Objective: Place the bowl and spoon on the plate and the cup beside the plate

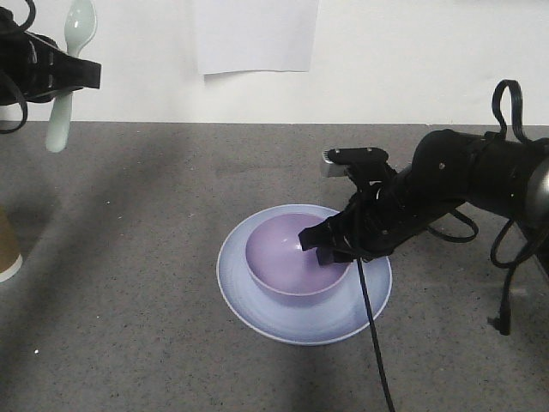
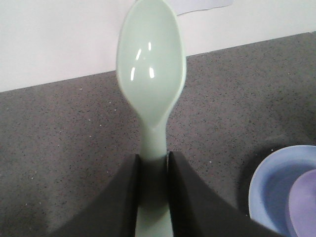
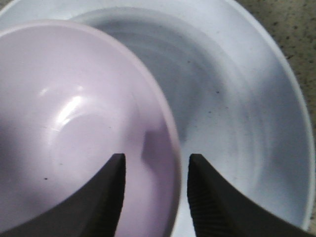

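Note:
The lavender bowl sits on the pale blue plate in the middle of the grey table. My right gripper is open, its fingers straddling the bowl's right rim, one inside and one outside over the plate. High at the far left, my left gripper is shut on the mint-green spoon, which hangs upright with its scoop up; the left wrist view shows the spoon pinched by its handle. The brown paper cup stands at the left edge, mostly cut off.
A white sheet hangs on the back wall. A black cable trails from the right arm down across the plate's front right. A corner of the plate shows at the lower right of the left wrist view.

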{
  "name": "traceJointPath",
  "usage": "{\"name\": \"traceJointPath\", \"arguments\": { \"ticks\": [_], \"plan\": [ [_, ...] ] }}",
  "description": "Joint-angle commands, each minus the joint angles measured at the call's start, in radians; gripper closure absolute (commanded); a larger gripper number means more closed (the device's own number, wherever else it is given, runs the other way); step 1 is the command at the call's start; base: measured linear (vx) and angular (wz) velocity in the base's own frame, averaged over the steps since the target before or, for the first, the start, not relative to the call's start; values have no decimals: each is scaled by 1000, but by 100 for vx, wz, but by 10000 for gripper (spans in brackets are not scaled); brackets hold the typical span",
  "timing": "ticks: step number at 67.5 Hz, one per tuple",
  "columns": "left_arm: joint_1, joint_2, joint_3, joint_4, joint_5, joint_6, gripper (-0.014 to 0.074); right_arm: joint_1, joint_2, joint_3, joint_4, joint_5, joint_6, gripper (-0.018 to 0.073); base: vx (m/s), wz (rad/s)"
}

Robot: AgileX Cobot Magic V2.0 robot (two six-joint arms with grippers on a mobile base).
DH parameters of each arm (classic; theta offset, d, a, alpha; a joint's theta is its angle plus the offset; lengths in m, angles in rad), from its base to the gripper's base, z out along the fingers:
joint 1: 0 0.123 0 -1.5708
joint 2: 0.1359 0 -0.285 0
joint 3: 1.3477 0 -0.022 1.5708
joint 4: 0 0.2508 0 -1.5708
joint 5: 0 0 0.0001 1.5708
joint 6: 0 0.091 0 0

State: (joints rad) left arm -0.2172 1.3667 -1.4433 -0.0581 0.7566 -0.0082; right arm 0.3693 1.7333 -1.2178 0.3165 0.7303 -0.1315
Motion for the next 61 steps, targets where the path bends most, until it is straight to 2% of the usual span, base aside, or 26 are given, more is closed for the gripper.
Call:
{"name": "traceJointPath", "arguments": {
  "ticks": [1,13,26,34,38,51,56,61],
  "plan": [
    [-6,-27,-27,-11,-61,-2,603,-4,-75,-29,-51,-34,20,220,0,0],
    [-6,-27,-27,-13,-67,-2,603,-4,-145,-29,-150,-38,79,219,0,0],
    [-7,-27,-27,-15,-84,-2,599,-4,-278,-29,-325,-50,207,219,0,0],
    [-7,-27,-27,-79,-95,15,595,-4,-385,-29,-422,-71,282,219,0,0],
    [-7,-27,-27,-129,-96,59,594,-4,-439,-29,-447,-84,295,219,0,0],
    [-7,-14,-27,-390,-35,357,593,-4,-596,-29,-460,-90,304,219,0,0],
    [-8,10,-27,-456,11,453,593,-4,-636,-29,-463,-88,304,219,0,0],
    [-21,43,-27,-495,54,516,593,-4,-669,-29,-471,-83,304,221,0,0]
  ]
}}
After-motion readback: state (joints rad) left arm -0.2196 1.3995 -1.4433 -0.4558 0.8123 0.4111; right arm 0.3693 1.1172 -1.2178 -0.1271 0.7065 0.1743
